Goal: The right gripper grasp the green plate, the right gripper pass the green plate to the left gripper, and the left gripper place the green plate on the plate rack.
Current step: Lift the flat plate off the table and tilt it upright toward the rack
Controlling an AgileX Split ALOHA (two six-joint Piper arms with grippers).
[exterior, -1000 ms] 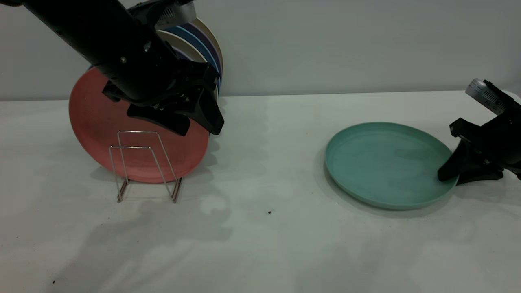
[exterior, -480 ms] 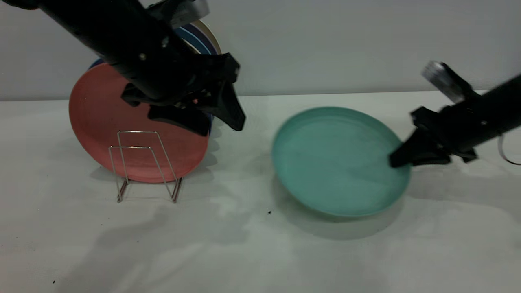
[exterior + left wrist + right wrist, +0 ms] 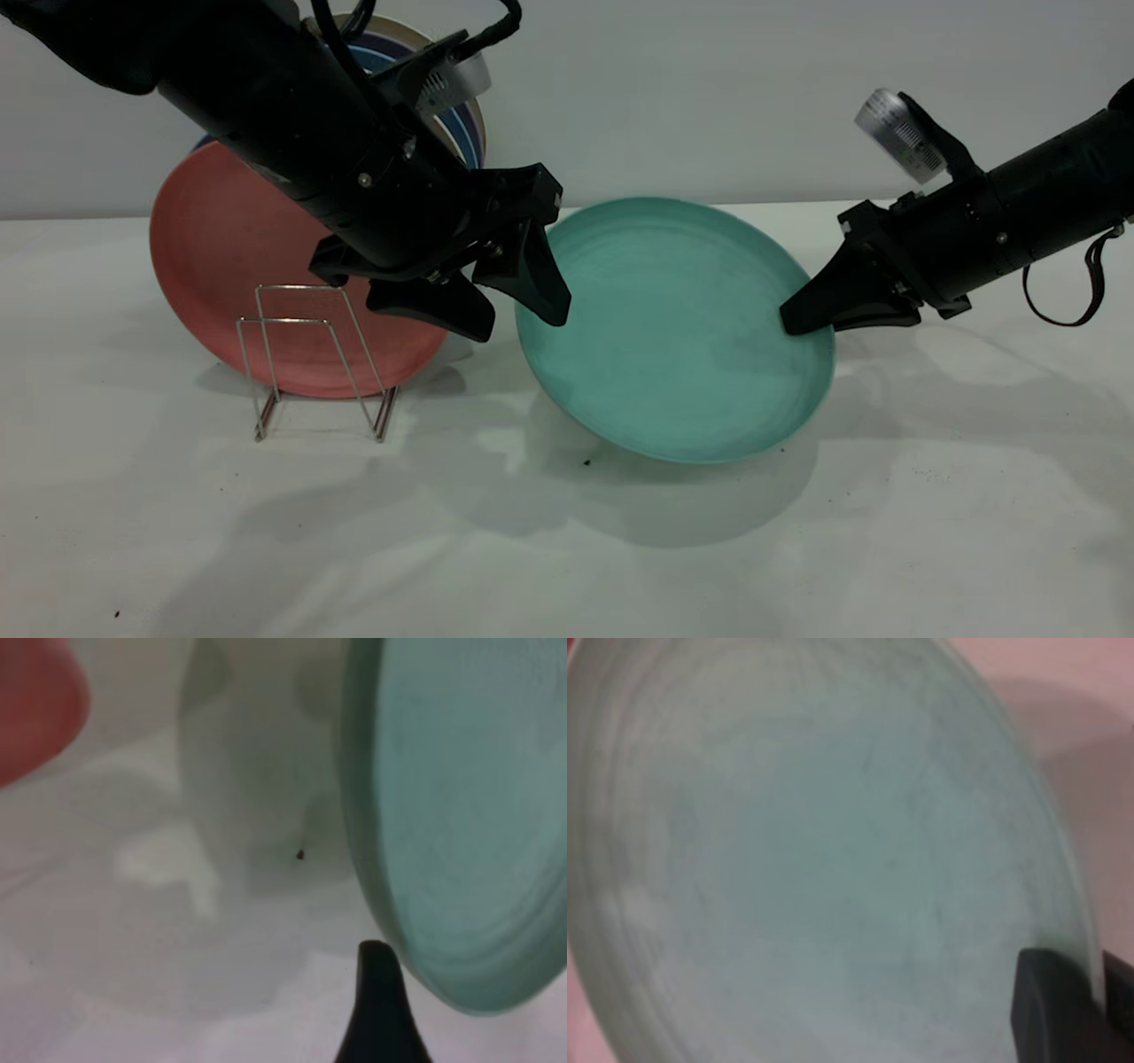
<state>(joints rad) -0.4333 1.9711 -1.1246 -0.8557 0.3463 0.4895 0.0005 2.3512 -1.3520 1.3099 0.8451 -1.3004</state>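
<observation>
Two grippers met: your right gripper clamped the green plate aloft, tilted; the left gripper stood spread beside its rim. Stiff, light, smooth; take the rim.

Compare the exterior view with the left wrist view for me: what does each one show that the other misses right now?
Only the exterior view shows the right gripper clamped on the green plate's right rim, holding it tilted above the table, plus the whole left gripper open at the plate's left edge, the plate rack and the stacked plates behind the salmon-pink plate.

Only the left wrist view shows one of the left fingertips sitting just off the plate's rim, apart from it.

Both show the green plate, the pink plate and a dark speck on the table.
</observation>
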